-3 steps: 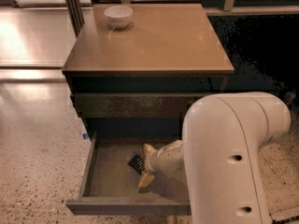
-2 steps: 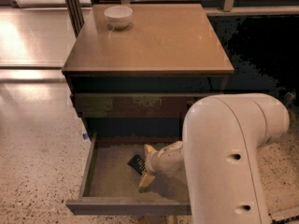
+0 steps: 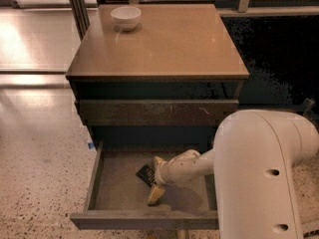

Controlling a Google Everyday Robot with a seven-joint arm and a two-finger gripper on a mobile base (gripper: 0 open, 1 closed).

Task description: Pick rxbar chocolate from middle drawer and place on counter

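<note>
The middle drawer stands pulled out at the bottom of the dark cabinet. On its grey bottom lies the rxbar chocolate, a small black bar. My gripper reaches down into the drawer from the right. Its two pale fingers are spread apart, one beyond the bar and one nearer the drawer front, so it is open around the bar's right end. The tan counter tops the cabinet above.
A white bowl sits at the counter's back left corner. A shut drawer front with a pale scratch lies above the open drawer. My bulky white arm fills the lower right. Speckled floor spreads left.
</note>
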